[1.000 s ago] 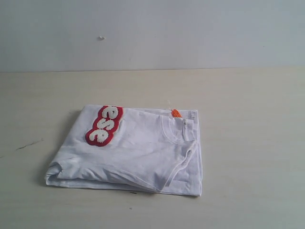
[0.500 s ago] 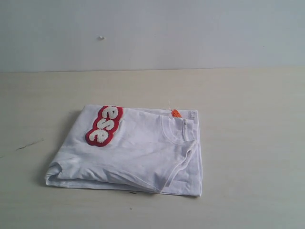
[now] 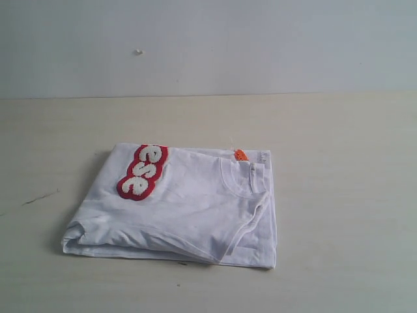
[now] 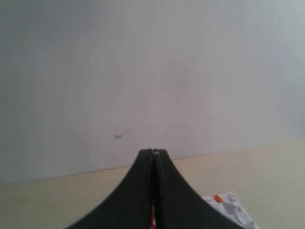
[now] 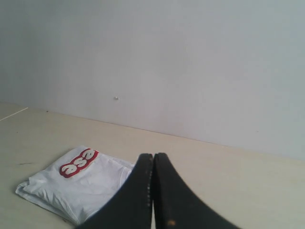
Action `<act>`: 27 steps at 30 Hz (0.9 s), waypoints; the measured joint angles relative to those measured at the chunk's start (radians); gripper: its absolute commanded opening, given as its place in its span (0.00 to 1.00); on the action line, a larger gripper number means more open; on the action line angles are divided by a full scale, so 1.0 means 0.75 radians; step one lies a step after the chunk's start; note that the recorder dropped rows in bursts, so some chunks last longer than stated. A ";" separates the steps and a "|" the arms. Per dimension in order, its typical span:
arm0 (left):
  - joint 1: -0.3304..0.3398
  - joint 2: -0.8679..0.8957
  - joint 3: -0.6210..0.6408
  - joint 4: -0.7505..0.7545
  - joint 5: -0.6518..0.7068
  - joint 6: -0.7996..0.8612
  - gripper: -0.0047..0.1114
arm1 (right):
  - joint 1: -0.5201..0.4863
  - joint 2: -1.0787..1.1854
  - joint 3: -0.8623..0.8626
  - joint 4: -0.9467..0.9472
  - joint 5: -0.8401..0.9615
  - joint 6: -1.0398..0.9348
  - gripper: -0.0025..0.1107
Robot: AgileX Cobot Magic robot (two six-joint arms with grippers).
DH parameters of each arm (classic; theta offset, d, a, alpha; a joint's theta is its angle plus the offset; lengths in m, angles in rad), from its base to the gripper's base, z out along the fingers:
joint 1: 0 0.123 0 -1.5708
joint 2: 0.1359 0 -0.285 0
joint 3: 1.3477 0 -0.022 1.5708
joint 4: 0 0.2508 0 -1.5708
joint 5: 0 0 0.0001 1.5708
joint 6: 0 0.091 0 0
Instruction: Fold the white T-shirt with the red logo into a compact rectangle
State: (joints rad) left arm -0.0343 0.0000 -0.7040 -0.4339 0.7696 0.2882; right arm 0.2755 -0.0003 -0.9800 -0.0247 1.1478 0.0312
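The white T-shirt (image 3: pixel 182 205) lies folded into a rough rectangle on the table, left of centre in the exterior view. Part of its red logo (image 3: pixel 142 171) shows on the top layer near the far left corner, and the orange neck tag (image 3: pixel 240 154) sits at the far right by the collar. Neither arm appears in the exterior view. My left gripper (image 4: pixel 153 151) is shut and empty, held above the table, with a corner of the white T-shirt (image 4: pixel 233 210) behind it. My right gripper (image 5: pixel 153 155) is shut and empty too, the white T-shirt (image 5: pixel 76 183) and red logo (image 5: pixel 78 162) lying beyond it.
The beige table (image 3: pixel 339 163) runs to a plain grey wall (image 3: pixel 260 39) at the back. A thin dark scratch (image 3: pixel 39 197) marks the tabletop left of the shirt.
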 measured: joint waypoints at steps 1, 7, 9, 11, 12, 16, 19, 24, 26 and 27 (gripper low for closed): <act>0.048 0.000 0.000 0.000 0.000 0.000 0.04 | 0.000 0.000 0.000 0.002 0.000 0.000 0.02; 0.177 0.000 0.000 0.005 0.005 0.000 0.04 | 0.000 0.000 0.000 0.002 0.000 0.000 0.02; 0.187 0.000 0.000 0.005 0.005 0.000 0.04 | 0.000 0.000 0.000 0.002 0.000 0.000 0.02; 0.191 0.000 0.000 0.005 0.005 0.000 0.04 | 0.000 0.000 0.000 0.002 0.000 0.000 0.02; 0.191 0.000 0.000 0.005 0.005 0.000 0.04 | 0.000 0.000 0.000 0.002 0.000 0.000 0.02; 0.191 0.000 0.000 0.005 0.006 0.000 0.04 | 0.000 0.000 0.000 0.002 0.000 0.000 0.02; 0.191 0.000 0.000 0.005 0.006 0.000 0.04 | 0.000 0.000 0.000 0.002 0.000 0.000 0.02; 0.191 0.000 0.000 0.005 0.008 0.000 0.04 | 0.000 0.000 0.000 0.002 0.000 0.000 0.02; 0.191 0.002 0.000 0.005 0.008 0.000 0.04 | 0.000 0.000 0.000 0.002 0.000 0.000 0.02; 0.191 0.002 0.000 0.005 0.008 0.000 0.04 | 0.000 0.000 0.000 0.002 0.000 0.000 0.02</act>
State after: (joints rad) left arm 0.1088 0.0015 -0.7040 -0.4301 0.7759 0.2882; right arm 0.2755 -0.0003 -0.9800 -0.0231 1.1478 0.0312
